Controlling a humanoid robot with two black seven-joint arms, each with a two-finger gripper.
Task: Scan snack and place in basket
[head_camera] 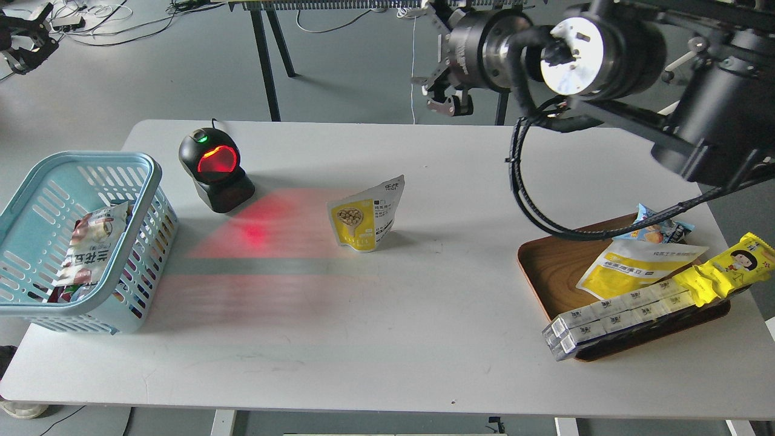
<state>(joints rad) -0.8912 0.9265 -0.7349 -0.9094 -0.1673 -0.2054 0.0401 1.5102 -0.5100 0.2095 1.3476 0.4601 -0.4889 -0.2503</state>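
The snack (365, 215), a yellow-and-white pouch picturing a spoon of beige balls, stands upright on the white table in the scanner's red glow, with nothing touching it. My right gripper (433, 59) is lifted high above the table's far edge, well up and to the right of the snack, open and empty. The light blue basket (91, 158) stands at the table's left edge with other snack packs inside. My left gripper (23, 43) shows only partly at the top left corner, above and behind the basket; its fingers cannot be told apart.
A black barcode scanner (213, 168) with a glowing red window stands between basket and snack. A brown wooden tray (545, 266) at the right holds a flat yellow-and-white pouch (636, 269), a bright yellow wrapper (723, 269), a blue pack and white boxes (611, 318).
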